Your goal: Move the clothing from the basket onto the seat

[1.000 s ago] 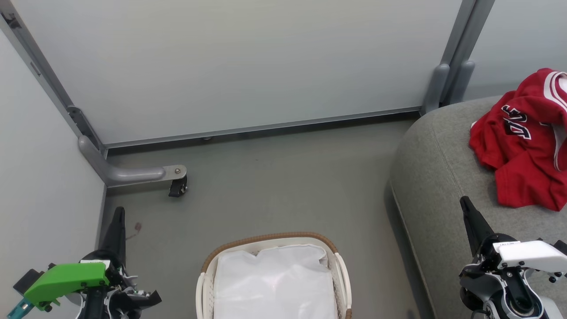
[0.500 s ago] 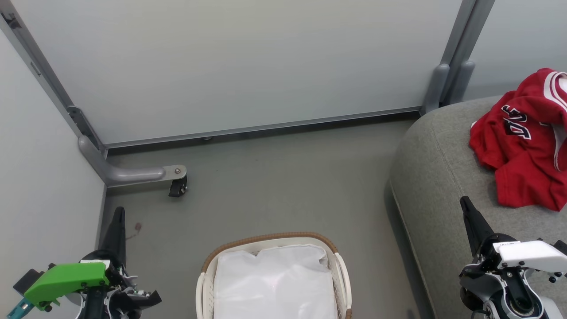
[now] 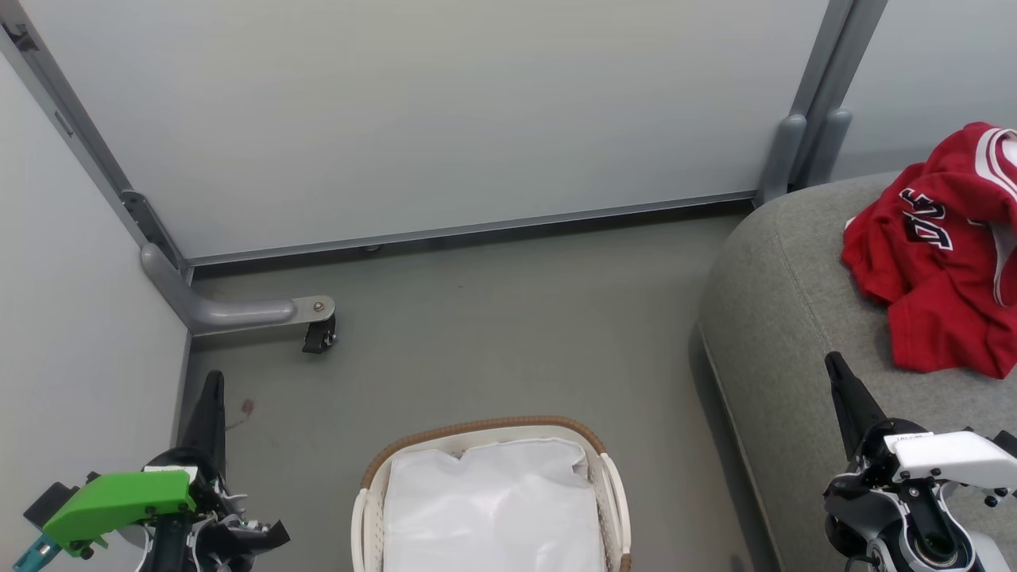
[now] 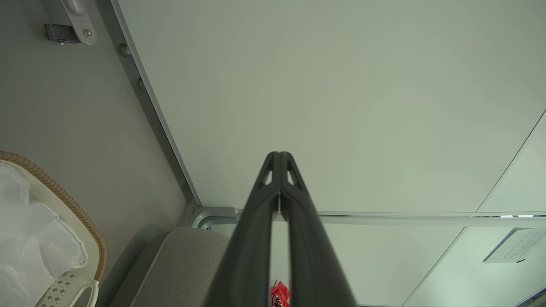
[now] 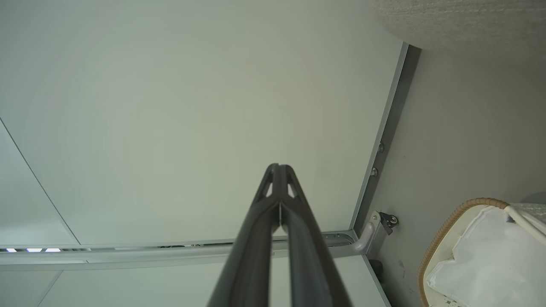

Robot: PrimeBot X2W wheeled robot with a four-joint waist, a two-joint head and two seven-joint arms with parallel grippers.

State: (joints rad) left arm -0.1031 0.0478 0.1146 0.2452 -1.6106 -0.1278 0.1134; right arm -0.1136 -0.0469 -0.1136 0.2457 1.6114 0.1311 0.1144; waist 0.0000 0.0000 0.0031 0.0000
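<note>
looks like this one's basically at the wrap-up stage. the red jersey [image 3: 945,262] sits bunched on the grey seat [image 3: 779,318] at the right edge of the frame. it's well apart from the basket [image 3: 485,425] at bottom centre, which has its white liner [image 3: 493,508] showing and no red in the part i can see. the left pincer [image 3: 212,381] at lower left and the right pincer [image 3: 834,361] at lower right are both closed on nothing, fingers pressed together. can't tell if the plain red piece is folded into that heap. my take: before calling it done, check the near end of the basket that the frame cuts off. if reaching in, pinch red fabric only, not the liner.
</note>
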